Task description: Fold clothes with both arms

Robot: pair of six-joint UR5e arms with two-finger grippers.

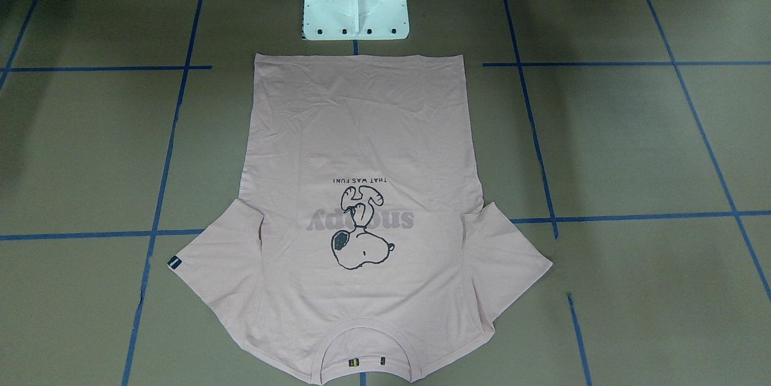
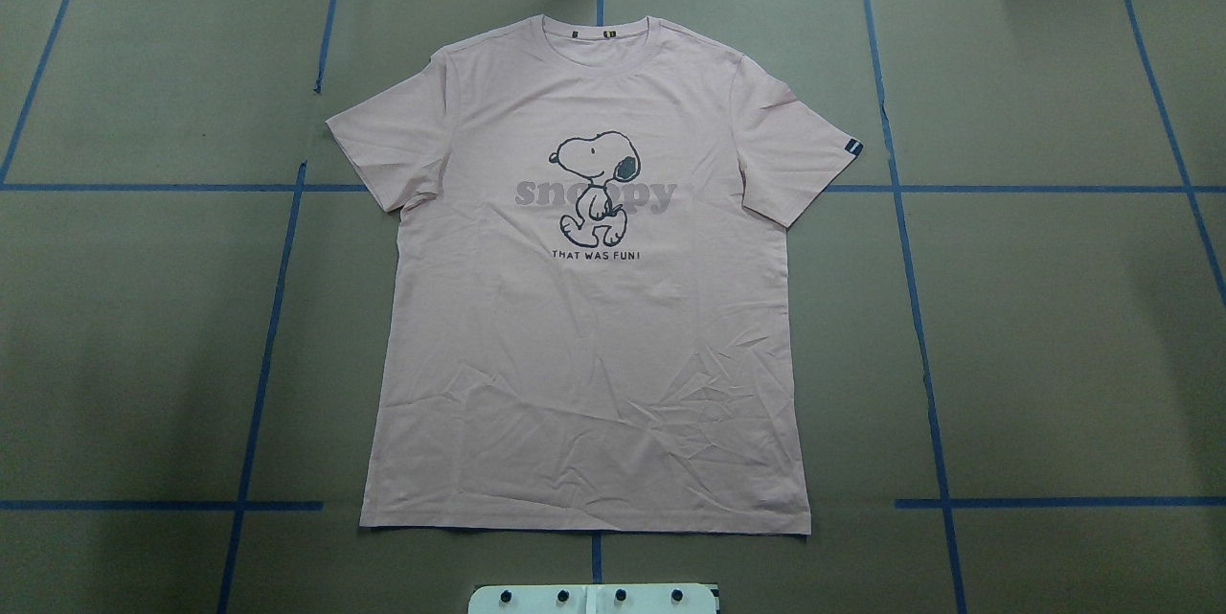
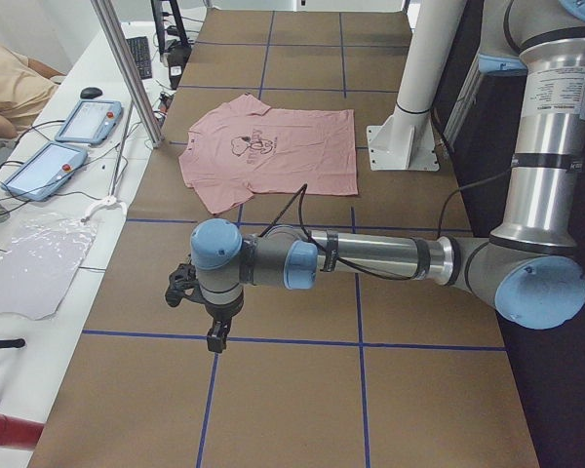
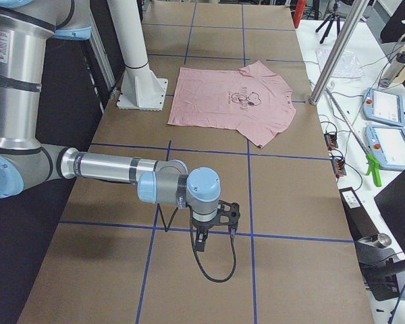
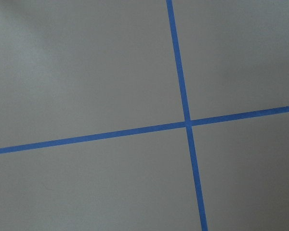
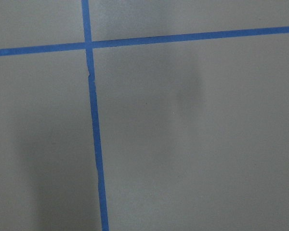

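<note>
The pale pink T-shirt (image 2: 584,384) is showing a dark-outlined cartoon dog (image 2: 596,183) over grey lettering (image 2: 536,194), while the brown table (image 2: 1054,355) is carrying a blue tape grid (image 2: 1054,189) and the white pedestal (image 2: 594,600) is sitting at six o'clock.

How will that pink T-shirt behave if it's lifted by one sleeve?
The pink T-shirt would likely hang limp: it lies flat with soft creases near its hem. It looks thin, so probably light. Pushed, it would probably bunch up rather than slide.
</note>
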